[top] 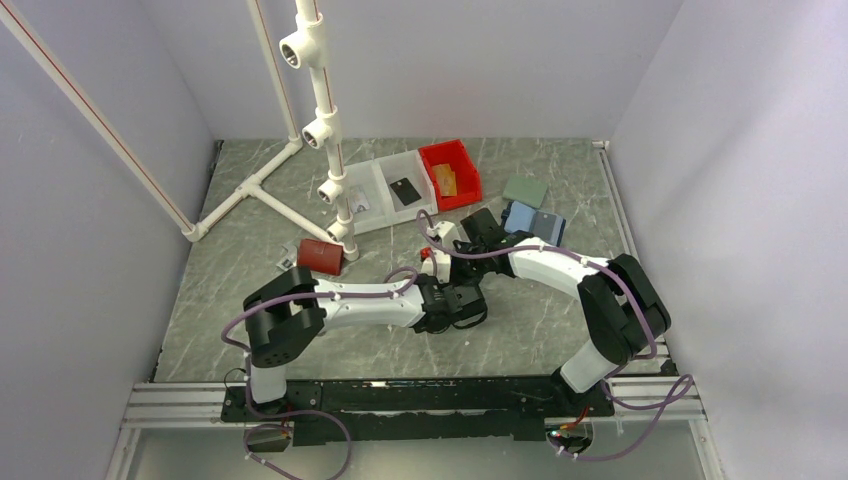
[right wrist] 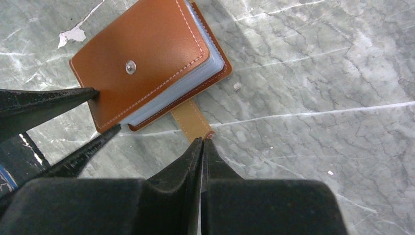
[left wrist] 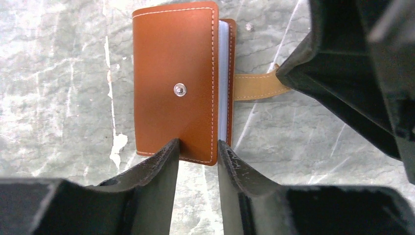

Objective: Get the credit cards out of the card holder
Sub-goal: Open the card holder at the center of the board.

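The card holder (left wrist: pixel 176 83) lies shut on the grey marbled table (left wrist: pixel 58 73). Its near corner sits between the fingertips of my left gripper (left wrist: pixel 198 149), which stand partway apart astride it, while my right gripper (right wrist: pixel 201 142) is pinched closed on the tan strap (right wrist: pixel 190 119) jutting from its side. It is smooth brown leather with pale stitching and a round metal snap (left wrist: pixel 180 89); my right wrist view shows a thick stack of pale sleeves (right wrist: pixel 195 73) between the covers, whereas overhead my wrists hide the holder.
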`<state>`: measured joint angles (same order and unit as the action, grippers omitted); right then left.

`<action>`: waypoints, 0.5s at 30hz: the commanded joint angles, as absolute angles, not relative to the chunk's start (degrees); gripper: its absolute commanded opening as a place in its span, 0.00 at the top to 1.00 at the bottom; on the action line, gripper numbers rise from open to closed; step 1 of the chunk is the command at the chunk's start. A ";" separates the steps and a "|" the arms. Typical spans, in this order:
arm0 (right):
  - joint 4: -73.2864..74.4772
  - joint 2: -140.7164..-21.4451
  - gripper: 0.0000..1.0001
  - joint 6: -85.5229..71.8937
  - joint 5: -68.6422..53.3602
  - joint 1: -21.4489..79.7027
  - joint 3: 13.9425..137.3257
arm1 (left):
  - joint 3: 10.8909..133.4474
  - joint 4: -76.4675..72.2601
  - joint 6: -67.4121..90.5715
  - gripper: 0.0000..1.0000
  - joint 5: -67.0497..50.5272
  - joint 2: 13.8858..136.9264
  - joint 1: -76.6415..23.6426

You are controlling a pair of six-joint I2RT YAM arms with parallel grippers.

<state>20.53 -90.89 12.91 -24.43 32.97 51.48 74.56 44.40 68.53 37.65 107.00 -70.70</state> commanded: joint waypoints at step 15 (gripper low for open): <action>21.48 -90.71 1.00 13.51 -25.29 32.99 53.60 | 71.71 53.48 74.92 1.00 44.13 100.28 -70.31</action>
